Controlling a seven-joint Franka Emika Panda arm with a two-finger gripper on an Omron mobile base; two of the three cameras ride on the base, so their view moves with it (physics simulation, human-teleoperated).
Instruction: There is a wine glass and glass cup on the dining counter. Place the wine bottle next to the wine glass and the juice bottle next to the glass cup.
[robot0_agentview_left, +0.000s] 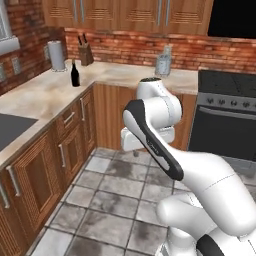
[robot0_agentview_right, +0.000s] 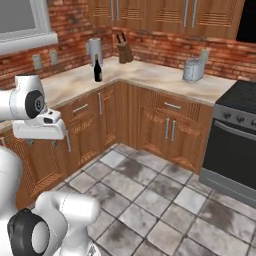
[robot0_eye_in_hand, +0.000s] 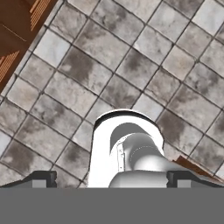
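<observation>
We list first the wine bottle (robot0_agentview_left: 75, 74), dark, upright on the marbled worktop (robot0_agentview_left: 45, 97) near its back corner, at about 10 o'clock in the left base view; in the right base view it (robot0_agentview_right: 97, 69) stands at about 11 o'clock, just in front of a paper towel roll (robot0_agentview_right: 95, 51). A knife block (robot0_agentview_left: 85, 53) sits against the brick wall to the bottle's right. A silvery toaster (robot0_agentview_right: 193, 70) rests on the worktop's far run.

The left base view alone gives us the dark sink basin (robot0_agentview_left: 12, 129) at 9 o'clock. Both base views give the window (robot0_agentview_right: 22, 20) at their upper left. Both show the black oven (robot0_agentview_right: 230, 150) at 3 o'clock and the grey tiled floor (robot0_agentview_right: 150, 200).

The gripper (robot0_eye_in_hand: 111, 180) appears in the hand view, its fingertips (robot0_eye_in_hand: 41, 178) at the bottom corners, spread wide apart with nothing between them, aimed down at the floor tiles (robot0_eye_in_hand: 131, 65). A wooden cabinet corner (robot0_eye_in_hand: 19, 30) shows at 11 o'clock there.
</observation>
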